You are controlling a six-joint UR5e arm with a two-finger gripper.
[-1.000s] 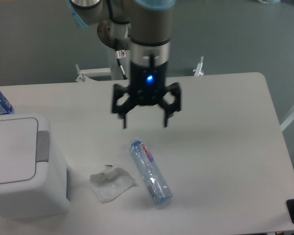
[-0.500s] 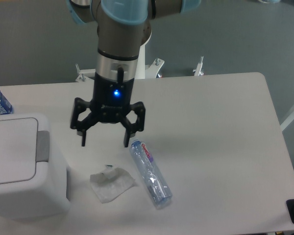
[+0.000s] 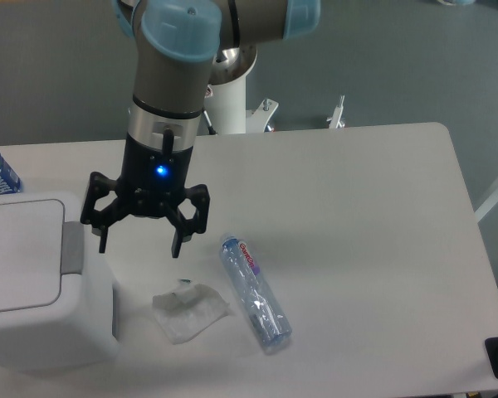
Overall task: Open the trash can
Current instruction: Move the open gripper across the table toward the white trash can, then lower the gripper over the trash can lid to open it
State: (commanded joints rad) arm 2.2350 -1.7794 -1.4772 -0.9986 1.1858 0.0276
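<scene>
I see the gripper [image 3: 139, 246] hanging with jaws spread wide and empty, just right of the trash can [image 3: 41, 282], beside its grey push bar [image 3: 72, 246].

My gripper [image 3: 139, 247] hangs with fingers spread just beside the bin [image 3: 33, 282], nothing between us. Tissue [image 3: 189, 312] and bottle [image 3: 255, 290] lie near, below on the table [image 3: 373, 215].

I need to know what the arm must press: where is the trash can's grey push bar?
The grey push bar sits on the right edge of the trash can lid at the picture's left, just below the open pincer.
</scene>
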